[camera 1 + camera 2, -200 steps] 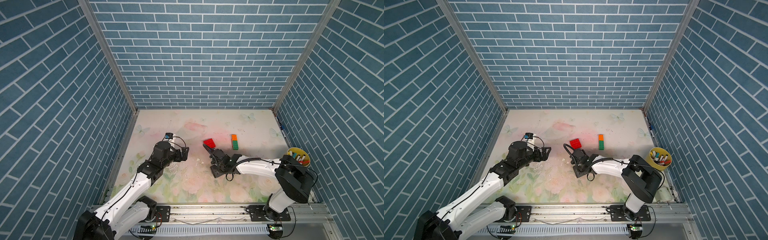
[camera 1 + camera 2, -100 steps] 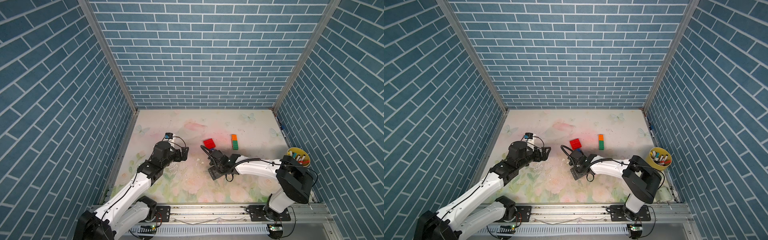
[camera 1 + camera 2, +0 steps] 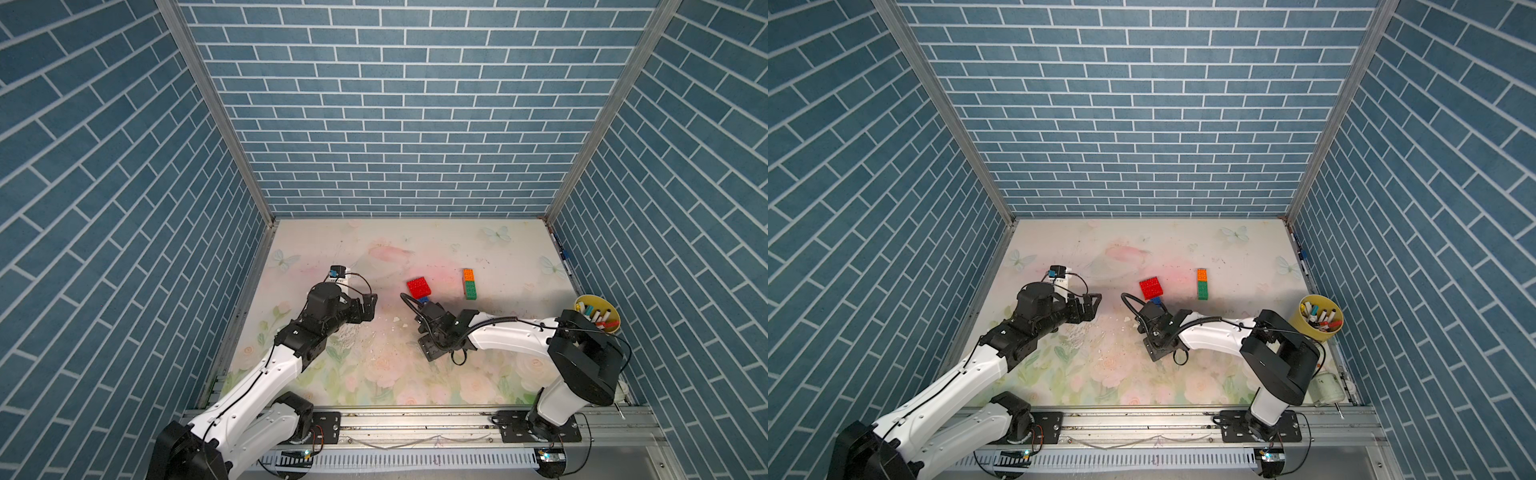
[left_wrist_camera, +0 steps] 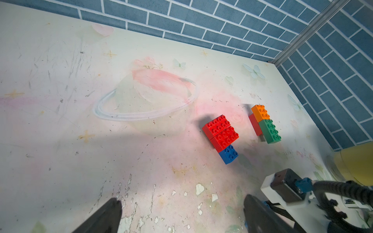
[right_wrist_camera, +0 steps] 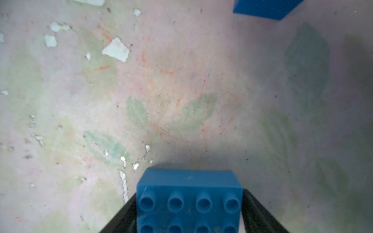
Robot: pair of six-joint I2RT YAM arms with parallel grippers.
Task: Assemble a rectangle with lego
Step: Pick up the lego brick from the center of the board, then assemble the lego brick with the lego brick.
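Two red lego bricks [image 3: 419, 286] [image 4: 221, 133] lie joined side by side at mid-table, with a small blue brick [image 3: 423, 299] [image 4: 228, 154] against their near end. To their right, an orange brick [image 3: 468, 274] and a green brick [image 3: 470, 289] sit end to end on a red one [image 4: 254, 123]. My right gripper [image 3: 433, 330] [image 5: 189, 201] is down at the table just in front of the red bricks, closing on a blue eight-stud brick [image 5: 189, 193] that the wrist hides in both top views. My left gripper [image 3: 368, 307] [image 4: 181, 201] stands open and empty, to the left of the bricks.
A yellow cup of markers [image 3: 597, 313] [image 3: 1315, 318] stands at the table's right edge beside the right arm's base. Blue brick-pattern walls close in the table on three sides. Chipped paint flecks [image 4: 199, 188] mark the surface between the grippers.
My right wrist has shifted slightly toward the near side, away from the red bricks, and the small blue brick now shows beside them. The left arm has not moved.
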